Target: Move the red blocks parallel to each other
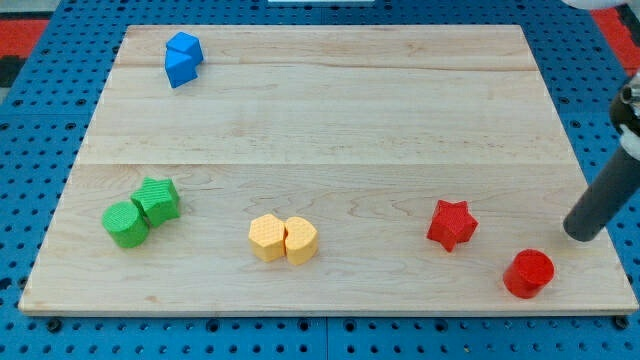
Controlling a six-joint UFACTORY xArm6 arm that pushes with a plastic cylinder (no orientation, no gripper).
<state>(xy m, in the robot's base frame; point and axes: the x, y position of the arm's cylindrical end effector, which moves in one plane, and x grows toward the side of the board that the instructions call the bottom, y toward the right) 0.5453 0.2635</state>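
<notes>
A red star block [452,224] lies at the lower right of the wooden board [330,120]. A red cylinder block [528,273] lies further right and lower, near the board's bottom right corner. My tip [582,234] is the end of the dark rod coming in from the view's right edge. It rests on the board just above and to the right of the red cylinder, apart from it, and well to the right of the red star.
Two blue blocks [182,59] touch at the top left. A green cylinder [125,224] and a green ridged block [157,200] touch at the lower left. Two yellow blocks [283,239] touch at the bottom centre. Blue pegboard surrounds the board.
</notes>
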